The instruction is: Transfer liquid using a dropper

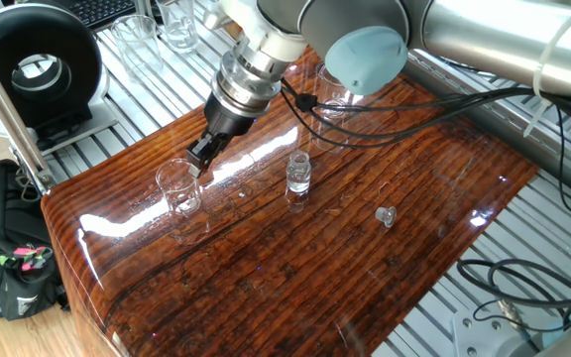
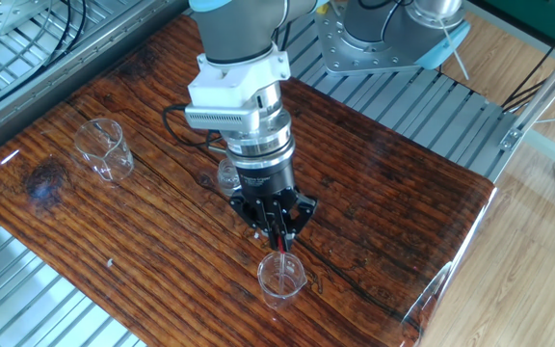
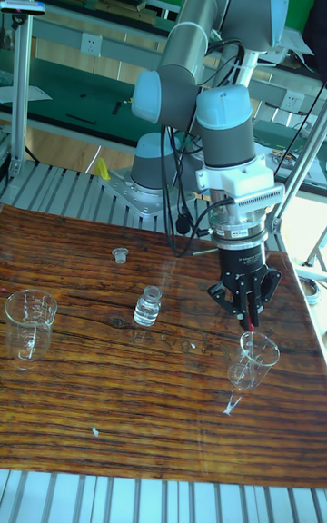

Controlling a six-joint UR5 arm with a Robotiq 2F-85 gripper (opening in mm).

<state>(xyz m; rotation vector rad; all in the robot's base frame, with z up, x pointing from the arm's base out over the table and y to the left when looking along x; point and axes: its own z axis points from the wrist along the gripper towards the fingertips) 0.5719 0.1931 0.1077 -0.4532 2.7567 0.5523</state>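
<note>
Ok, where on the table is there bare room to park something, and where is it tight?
Bare wood lies between the small vial and the loose cap, and along the near edge below both. More lies between the far beaker and the gripper. Tight spot: the near beaker, with the gripper holding the dropper right above it.

Most of the dropper (image 2: pixel 281 234) was hidden between the closed fingers of the gripper (image 2: pixel 278 231); a red sliver was seen, and its thin tube could be made out below it. Whether its tip reached into the small beaker (image 2: pixel 281 275) could not be told. The liquid could not be discerned in the beaker, but it could be seen in the vial (image 1: pixel 298 174). The arm (image 1: pixel 484 40) was cut off by the edge.
</note>
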